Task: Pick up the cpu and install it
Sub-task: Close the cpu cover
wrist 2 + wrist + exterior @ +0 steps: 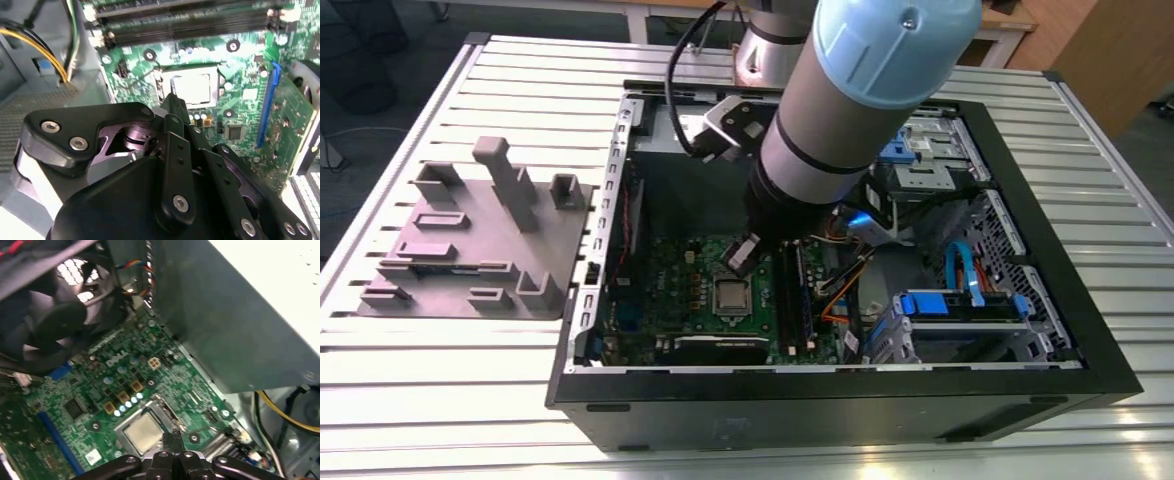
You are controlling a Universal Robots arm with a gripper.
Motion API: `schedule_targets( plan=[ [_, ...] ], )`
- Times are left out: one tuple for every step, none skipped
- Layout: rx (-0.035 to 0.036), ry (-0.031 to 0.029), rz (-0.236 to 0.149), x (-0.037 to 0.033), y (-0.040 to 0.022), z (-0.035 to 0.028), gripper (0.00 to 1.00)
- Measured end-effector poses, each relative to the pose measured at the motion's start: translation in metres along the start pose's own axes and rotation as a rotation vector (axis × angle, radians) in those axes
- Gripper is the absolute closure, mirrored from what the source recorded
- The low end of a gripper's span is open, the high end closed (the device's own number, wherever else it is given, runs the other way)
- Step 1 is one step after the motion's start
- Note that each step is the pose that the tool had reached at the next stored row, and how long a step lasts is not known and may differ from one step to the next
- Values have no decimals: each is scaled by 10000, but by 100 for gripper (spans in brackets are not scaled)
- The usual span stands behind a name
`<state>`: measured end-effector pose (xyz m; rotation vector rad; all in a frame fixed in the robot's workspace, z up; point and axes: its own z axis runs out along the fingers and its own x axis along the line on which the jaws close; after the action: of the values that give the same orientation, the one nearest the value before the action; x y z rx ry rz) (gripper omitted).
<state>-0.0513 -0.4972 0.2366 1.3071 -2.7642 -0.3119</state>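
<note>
Green motherboard [707, 290], cpu [732, 294] flat in socket, face up

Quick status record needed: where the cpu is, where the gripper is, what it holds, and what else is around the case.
cpu: small square silvery-grey chip lying flat in the socket on the green motherboard, seen in both wrist views
gripper: black gripper inside the open black computer case, just beside the chip
fingers: tips together, nothing between them
contact with chip: cannot tell
holder: grey plastic block with upright posts on the slatted metal table, at the exterior view's left of the case
</note>
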Motion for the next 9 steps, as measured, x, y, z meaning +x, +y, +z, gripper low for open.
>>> schedule_targets(
  plan=[
    [0, 2, -9, 19, 2, 3, 89],
    [0, 6, -22, 37, 8, 7, 89],
    [-1, 8, -37, 58, 20, 12, 89],
    [-1, 12, -52, 79, 39, 18, 89],
    [-1, 14, -61, 102, 64, 24, 89],
    [-2, 15, -67, 124, 88, 31, 89],
    [-2, 14, -71, 139, 106, 36, 89],
    [-2, 16, -75, 149, 117, 38, 89],
    [-2, 15, -77, 150, 119, 39, 89]
  ],
)
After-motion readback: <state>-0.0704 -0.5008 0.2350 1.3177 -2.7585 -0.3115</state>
